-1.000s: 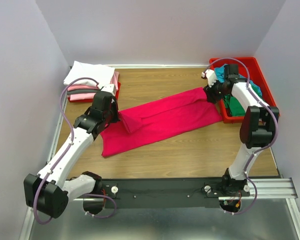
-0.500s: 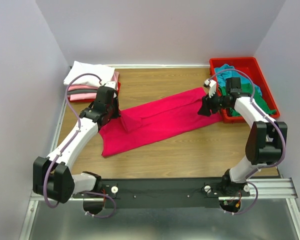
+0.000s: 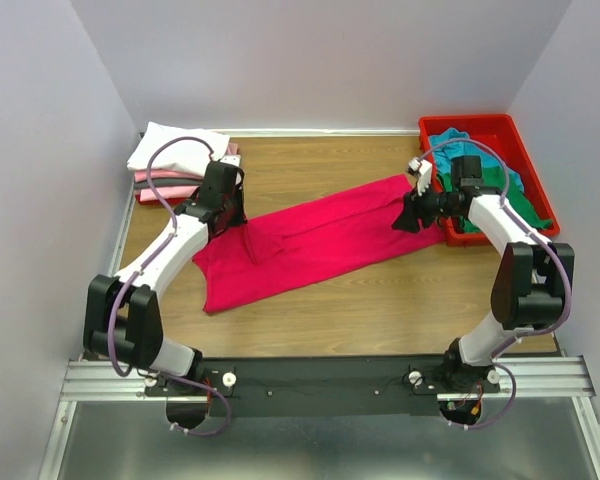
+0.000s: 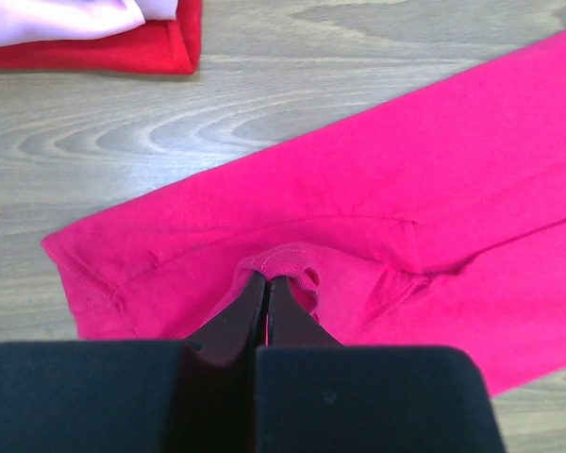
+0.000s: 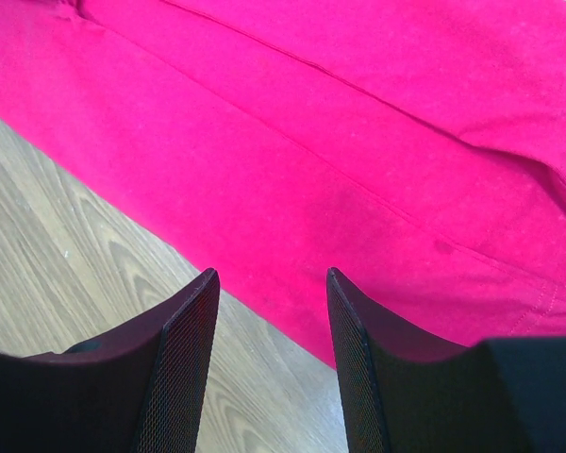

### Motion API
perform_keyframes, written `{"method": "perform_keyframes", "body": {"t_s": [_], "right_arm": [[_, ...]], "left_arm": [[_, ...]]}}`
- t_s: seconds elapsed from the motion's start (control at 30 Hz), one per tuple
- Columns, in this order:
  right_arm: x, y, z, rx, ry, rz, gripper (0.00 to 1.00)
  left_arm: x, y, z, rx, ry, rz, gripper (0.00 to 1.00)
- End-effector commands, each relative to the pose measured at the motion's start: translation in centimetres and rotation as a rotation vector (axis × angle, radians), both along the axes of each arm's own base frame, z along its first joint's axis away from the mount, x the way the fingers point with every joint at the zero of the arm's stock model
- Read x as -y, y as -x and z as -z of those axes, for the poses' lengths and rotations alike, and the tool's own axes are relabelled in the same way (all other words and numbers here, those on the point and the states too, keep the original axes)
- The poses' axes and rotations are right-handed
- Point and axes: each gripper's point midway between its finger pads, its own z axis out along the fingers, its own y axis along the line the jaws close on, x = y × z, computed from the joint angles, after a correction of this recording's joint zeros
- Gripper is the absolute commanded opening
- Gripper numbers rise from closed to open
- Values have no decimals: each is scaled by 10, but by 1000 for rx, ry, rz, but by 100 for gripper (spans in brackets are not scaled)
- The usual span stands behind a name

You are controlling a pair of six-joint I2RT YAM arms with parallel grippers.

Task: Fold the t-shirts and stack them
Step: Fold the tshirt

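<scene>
The left claw (image 4: 265,276) pinches a fold of the crimson-pink cloth t-shirt (image 3: 320,240); the right claw (image 5: 271,278) hovers spread over its end.

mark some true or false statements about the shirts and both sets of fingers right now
1. The left fingers are shut on a pinch of the crimson-pink shirt. True.
2. The right fingers clamp the same shirt. False: they stand open over its edge, holding nothing.
3. The red tray at the far right is empty. False: teal cloth and green cloth lie in it.
4. A folded stack with white on top sits at the far left. True.
5. The crimson-pink shirt is folded into a neat square. False: it lies long and diagonal across the table.
</scene>
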Motion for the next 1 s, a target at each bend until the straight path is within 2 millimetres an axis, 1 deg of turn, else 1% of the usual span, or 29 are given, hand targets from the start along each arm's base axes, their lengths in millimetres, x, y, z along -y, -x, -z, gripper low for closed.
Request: {"method": "perform_keyframes", "body": {"t_s": [0.0,0.17,0.2,0.23,0.27,0.3,0.33,0.4,0.47,0.5,0.53,0.57,0.6,0.63,0.67,0.7,0.73,0.8,0.83,0.87,0.9,0.93,0.97], "right_arm": [[-7,5,-10,28,-37,-26,56],[-10,10,-13,42,-41,-47,57],[-12,11,-13,48,-39,-57,57],[-13,12,-13,51,-39,-61,57],[-13,13,-14,54,-39,-65,57],[-14,14,-14,56,-41,-68,57],[-22,17,-15,59,-43,-94,57],[-30,20,-14,64,-34,-119,57],[-36,23,-12,67,-19,-138,57],[-43,27,-11,70,-13,-165,57],[-47,30,-10,74,-8,-183,57],[-52,33,-9,78,-4,-202,57],[-61,40,-6,83,-2,-244,57],[-67,44,-8,95,-4,-271,57],[-77,51,-7,101,-4,-309,57],[-81,55,-6,111,2,-332,57],[-88,59,-5,114,9,-355,57],[-92,61,-4,118,18,-368,57],[-93,60,-4,117,25,-369,57],[-97,62,-2,115,30,-380,57],[-98,62,-1,114,38,-383,57],[-102,63,1,117,56,-392,57],[-101,62,4,112,69,-386,57]], "left_arm": [[-3,-18,1,18,-19,-14,0],[-12,-27,17,-16,-43,-45,0],[-17,-28,19,-26,-47,-60,21],[-19,-30,17,-24,-44,-74,35],[-23,-31,19,-31,-51,-95,57],[-27,-30,19,-40,-59,-117,65],[-30,-30,16,-36,-67,-130,69],[-38,-33,-1,4,-83,-171,74],[-43,-33,-17,45,-83,-195,75],[-48,-31,-38,101,-80,-221,76],[-51,-28,-47,123,-71,-237,77],[-53,-25,-55,147,-59,-246,79],[-54,-19,-79,217,-25,-250,84],[-54,-15,-87,244,3,-249,86],[-54,-2,-96,282,51,-253,89],[-47,4,-98,293,109,-227,91],[-50,15,-98,320,170,-244,94],[-48,26,-93,313,266,-229,93],[-48,34,-76,286,291,-236,93],[-47,41,-79,296,350,-254,92],[-46,45,-74,282,376,-263,91],[-51,54,-62,257,393,-298,91],[-52,56,-55,238,407,-320,91]]}}
